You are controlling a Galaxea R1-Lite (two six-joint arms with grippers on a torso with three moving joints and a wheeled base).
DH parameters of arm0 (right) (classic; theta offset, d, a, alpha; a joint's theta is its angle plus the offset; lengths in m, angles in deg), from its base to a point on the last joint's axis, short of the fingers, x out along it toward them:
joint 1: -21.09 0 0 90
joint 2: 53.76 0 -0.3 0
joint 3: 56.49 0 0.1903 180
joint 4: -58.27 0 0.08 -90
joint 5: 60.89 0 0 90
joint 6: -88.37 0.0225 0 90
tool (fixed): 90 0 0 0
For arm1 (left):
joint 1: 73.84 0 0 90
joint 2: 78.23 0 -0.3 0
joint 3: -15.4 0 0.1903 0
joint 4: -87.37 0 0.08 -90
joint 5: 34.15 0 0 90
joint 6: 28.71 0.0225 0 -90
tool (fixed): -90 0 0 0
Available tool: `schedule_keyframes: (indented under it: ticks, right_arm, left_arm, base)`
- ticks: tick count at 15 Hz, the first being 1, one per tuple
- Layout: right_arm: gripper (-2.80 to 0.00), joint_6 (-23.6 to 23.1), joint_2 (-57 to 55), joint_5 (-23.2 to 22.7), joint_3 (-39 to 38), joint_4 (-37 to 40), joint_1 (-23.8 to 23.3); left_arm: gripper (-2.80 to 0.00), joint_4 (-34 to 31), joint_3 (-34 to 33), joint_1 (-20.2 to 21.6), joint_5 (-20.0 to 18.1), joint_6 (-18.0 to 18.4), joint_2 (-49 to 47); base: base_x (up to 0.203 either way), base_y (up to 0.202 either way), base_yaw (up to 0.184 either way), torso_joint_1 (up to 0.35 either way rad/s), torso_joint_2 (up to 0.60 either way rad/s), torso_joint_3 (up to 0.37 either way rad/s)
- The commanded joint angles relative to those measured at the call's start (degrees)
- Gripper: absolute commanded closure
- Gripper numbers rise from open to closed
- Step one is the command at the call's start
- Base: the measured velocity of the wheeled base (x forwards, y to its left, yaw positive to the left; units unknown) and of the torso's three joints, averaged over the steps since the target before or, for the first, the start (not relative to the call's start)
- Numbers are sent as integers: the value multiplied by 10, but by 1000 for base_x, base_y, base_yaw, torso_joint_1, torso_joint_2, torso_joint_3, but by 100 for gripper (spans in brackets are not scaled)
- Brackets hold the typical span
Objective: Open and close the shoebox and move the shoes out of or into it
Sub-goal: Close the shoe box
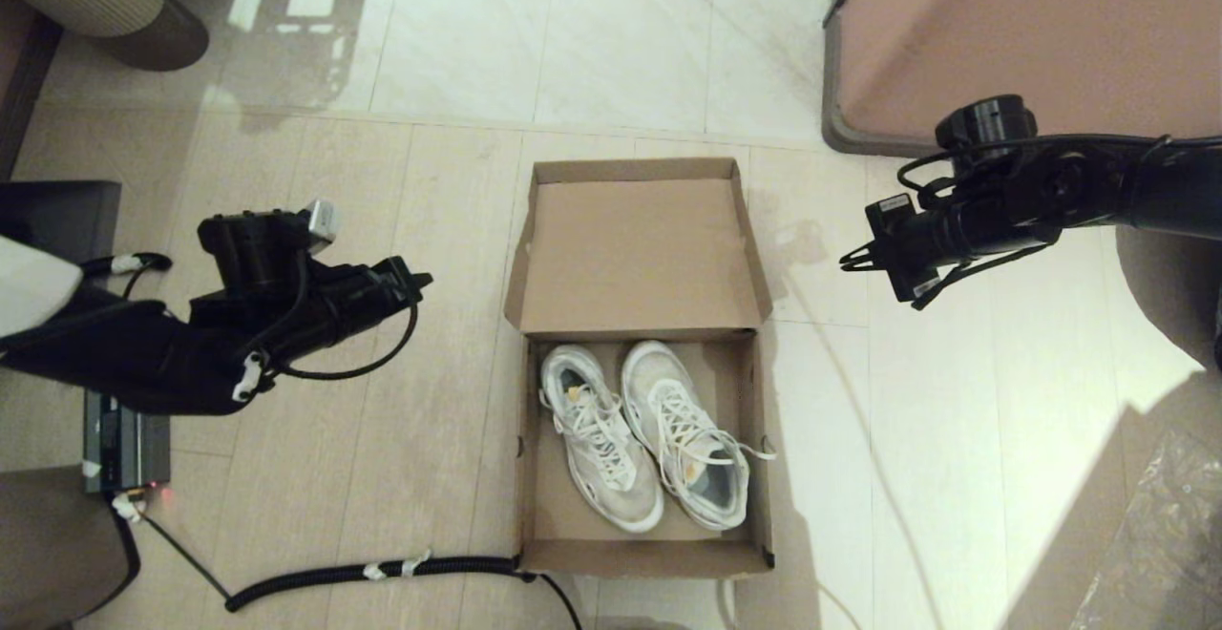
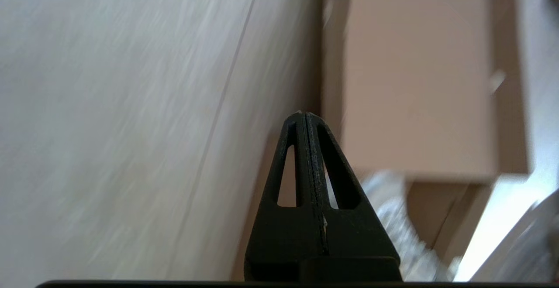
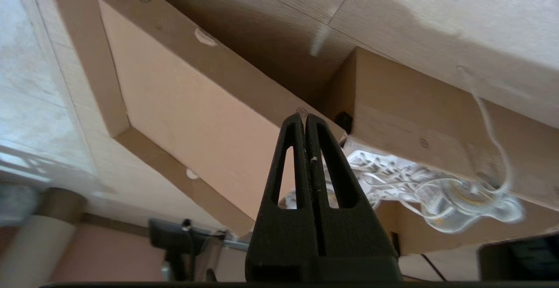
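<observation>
On the floor straight ahead in the head view, you have one shoebox (image 1: 642, 372) with its lid (image 1: 638, 253) thrown back flat on the far side, which leaves the tray open for reaching in. Two shoes (image 1: 642, 439) lie side by side inside, toes pointing opposite ways, filling the far part of the tray, so my guess is you are about to lift them out or close the lid. Your left gripper (image 1: 420, 279) hangs left of the box and your right gripper (image 1: 850, 258) right of it, both well apart from the cardboard, one arm per side. From the left wrist, you see the fingers (image 2: 312, 148) pressed together on nothing, aimed at the lid. From the right wrist, the fingers (image 3: 312, 157) are likewise closed and empty, with one lace trailing over the box wall.
</observation>
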Motion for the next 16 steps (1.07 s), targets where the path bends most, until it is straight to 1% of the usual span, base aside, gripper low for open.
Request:
schedule_keyframes:
  ticks: [1, 2, 3, 5, 8, 11, 14, 16]
  right_arm:
    - [0, 32, -28, -8, 0, -40, -1]
    - [0, 49, -35, -17, 0, -65, -5]
    - [0, 56, -48, -23, 0, -73, -7]
    - [0, 59, -75, -27, 0, -95, -8]
    - [0, 58, -101, -37, 0, -157, -8]
    - [0, 63, -125, -43, 0, -238, -7]
    - [0, 63, -148, -51, 0, -273, -4]
    - [0, 60, -155, -49, 0, -309, 8]
  left_arm:
    - [0, 14, 53, -8, 0, -24, -48]
    - [0, 15, 82, -13, 1, -39, -61]
    - [0, 16, 106, -20, 1, -50, -75]
    - [0, 16, 140, -39, 6, -57, -105]
    - [0, 17, 195, -62, 24, -62, -148]
    - [0, 17, 267, -77, 47, -62, -192]
    - [0, 15, 347, -85, 81, -61, -241]
    - [0, 16, 398, -88, 109, -61, -275]
  base:
    - [0, 0, 0, 0, 0, 0]
    - [0, 0, 0, 0, 0, 0]
    - [0, 0, 0, 0, 0, 0]
    - [0, 0, 0, 0, 0, 0]
    - [0, 0, 0, 0, 0, 0]
    - [0, 0, 0, 0, 0, 0]
    - [0, 0, 0, 0, 0, 0]
    - [0, 0, 0, 0, 0, 0]
